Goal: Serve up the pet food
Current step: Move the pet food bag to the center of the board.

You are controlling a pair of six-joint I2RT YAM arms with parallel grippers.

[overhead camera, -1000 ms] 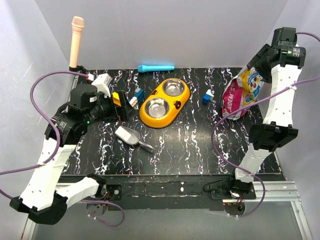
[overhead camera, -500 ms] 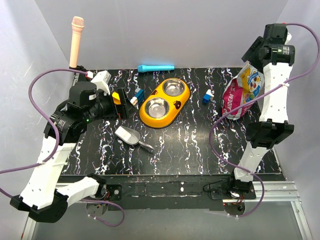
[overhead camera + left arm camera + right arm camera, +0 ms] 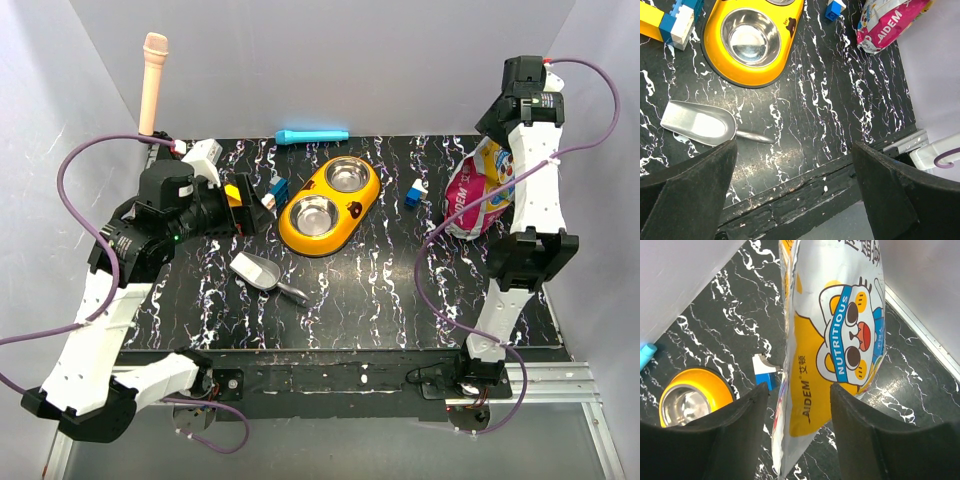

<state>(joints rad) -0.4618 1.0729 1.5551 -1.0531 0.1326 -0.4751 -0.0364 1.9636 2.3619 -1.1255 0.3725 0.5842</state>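
Note:
No loose pet food shows in any view. A white-blue-pink foil bag point(image 3: 478, 195) stands at the table's right rear, leaning on the wall. My right gripper point(image 3: 498, 135) hangs over its top edge. In the right wrist view the bag point(image 3: 840, 340) runs down between the two fingers of the right gripper point(image 3: 800, 387), which is open and astride it. The yellow double bowl point(image 3: 352, 212) holds two bare steel cups. A metal scoop point(image 3: 260, 272) lies in front of it. My left gripper point(image 3: 245, 205) hovers open at the left; its wrist view looks past the left gripper point(image 3: 795, 145) onto the scoop point(image 3: 700, 122).
A blue cylinder point(image 3: 312, 135) lies at the back edge, and a beige rod point(image 3: 153, 85) stands at the back left corner. Toy bricks point(image 3: 278, 188) sit left of the bowl, and another brick point(image 3: 414, 194) between bowl and bag. White walls close in on three sides.
My right arm has swung left and over the bag's top, and its jaws have narrowed around the bag. The left arm has shifted only slightly.

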